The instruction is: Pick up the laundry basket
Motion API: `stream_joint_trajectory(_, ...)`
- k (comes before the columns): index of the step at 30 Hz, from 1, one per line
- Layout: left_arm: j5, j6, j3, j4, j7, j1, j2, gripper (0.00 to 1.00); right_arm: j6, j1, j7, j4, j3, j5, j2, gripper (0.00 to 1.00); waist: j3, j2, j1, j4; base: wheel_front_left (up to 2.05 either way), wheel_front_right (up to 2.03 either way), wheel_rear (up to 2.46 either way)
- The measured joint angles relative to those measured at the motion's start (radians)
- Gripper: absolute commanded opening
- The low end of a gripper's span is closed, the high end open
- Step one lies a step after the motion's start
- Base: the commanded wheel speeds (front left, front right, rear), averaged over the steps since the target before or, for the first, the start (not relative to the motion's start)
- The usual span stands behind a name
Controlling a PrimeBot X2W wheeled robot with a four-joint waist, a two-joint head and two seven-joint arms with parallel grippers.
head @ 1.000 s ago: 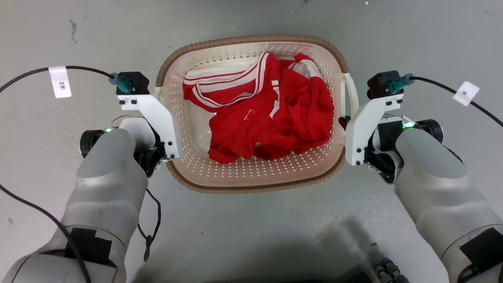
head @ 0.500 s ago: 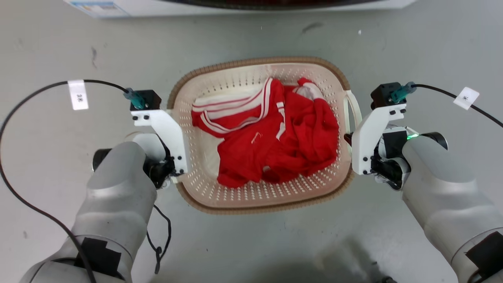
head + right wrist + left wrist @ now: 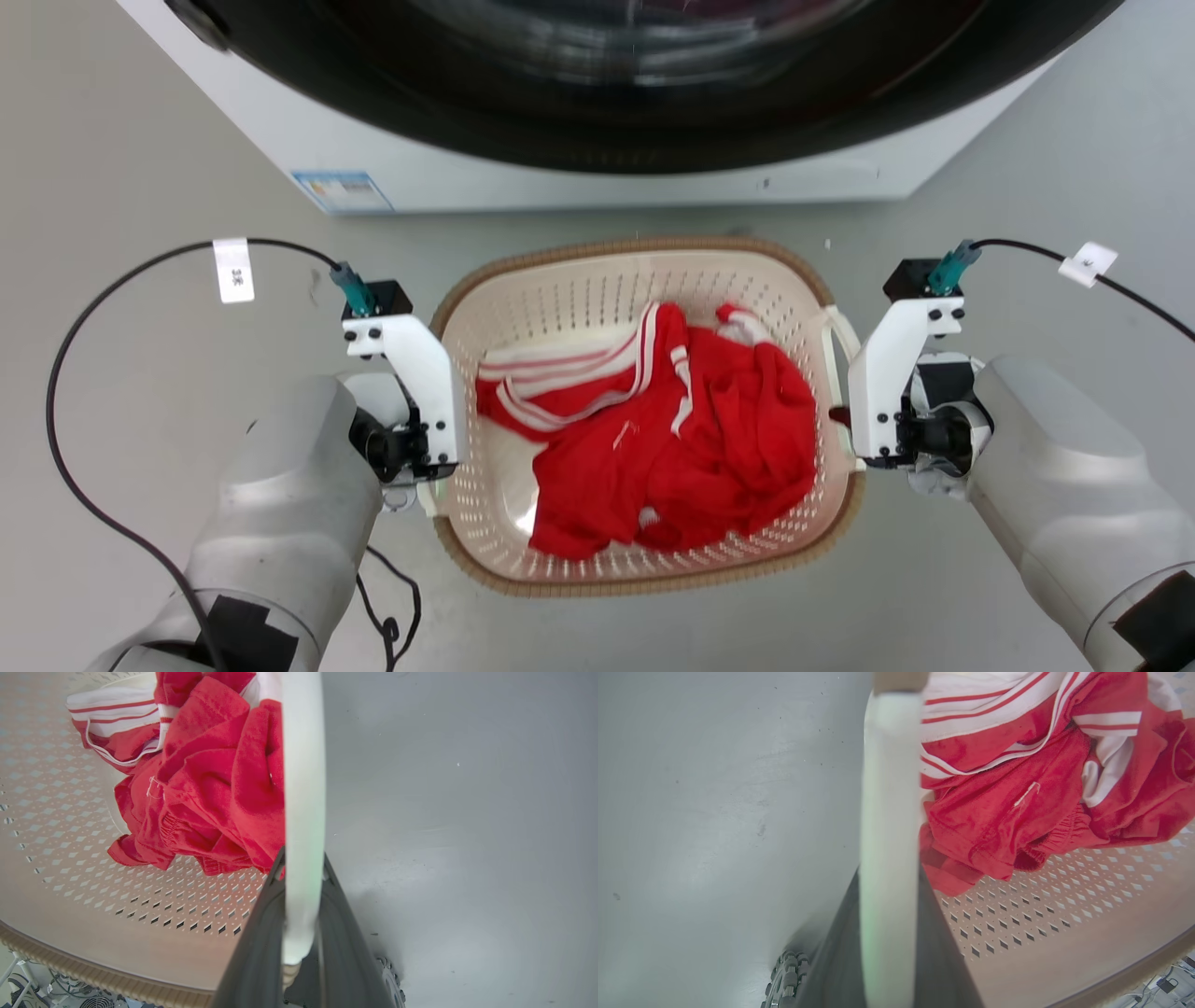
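In the left wrist view the left gripper point(image 3: 888, 882) has its two dark fingers point(image 3: 840, 952) pressed against either side of a white loop handle point(image 3: 889, 788), which runs straight up between them. The right wrist view shows the same on the other side: the right gripper point(image 3: 302, 863) is clamped on the opposite white handle point(image 3: 303, 765), with no gap between the fingers and the handle.

Beyond each handle lies the inside of the laundry basket point(image 3: 1041, 914), its cream wall dotted with small diamond holes. A crumpled red garment with white stripes point(image 3: 1004, 812) lies in it. On the outer side of each handle, both wrist views show grey floor point(image 3: 467, 812).

The head view hides most of both grips behind the white camera brackets point(image 3: 415, 383) on the wrists. Only a dark fingertip point(image 3: 837, 415) shows at the right handle. This view does give the whole layout: the basket point(image 3: 635, 250) sits between the two pale forearms, its brown woven-look rim running all the way round and the garment point(image 3: 691, 439) heaped toward its right side. Just past its far rim stands a white washing machine point(image 3: 579, 182) with a dark round door point(image 3: 607, 75). A black cable with a white tag point(image 3: 232, 271) loops out from the left wrist, and another tagged cable point(image 3: 1088, 264) leads away from the right wrist. The basket's bottom is off the floor.
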Motion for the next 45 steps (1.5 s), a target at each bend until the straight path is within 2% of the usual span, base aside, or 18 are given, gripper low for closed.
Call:
stream_joint_trajectory(7,-0.037,-0.001,-0.027,0.001,0.064,0.032,0.020,0.00,0.000,0.012,0.118,0.029,0.007,0.052,0.016,0.00,-0.137,0.0001,-0.0001,0.008,0.00,0.00,0.00)
stream_joint_trajectory(21,-0.093,-0.001,-0.068,0.007,0.120,0.104,0.030,0.00,0.000,0.041,0.267,0.113,0.019,0.079,0.058,0.00,-0.341,0.0000,-0.0002,0.009,0.00,0.00,0.00)
stream_joint_trajectory(33,-0.139,-0.001,-0.100,0.007,0.151,0.184,0.030,0.00,0.000,0.106,0.306,0.135,0.018,0.074,0.071,0.00,-0.462,0.0000,-0.0002,0.004,0.00,0.00,0.00)
stream_joint_trajectory(45,-0.170,-0.001,-0.127,0.006,0.164,0.231,0.022,0.00,0.000,0.150,0.312,0.138,-0.001,0.055,0.072,0.00,-0.497,0.0000,-0.0001,0.006,0.00,0.00,0.00)
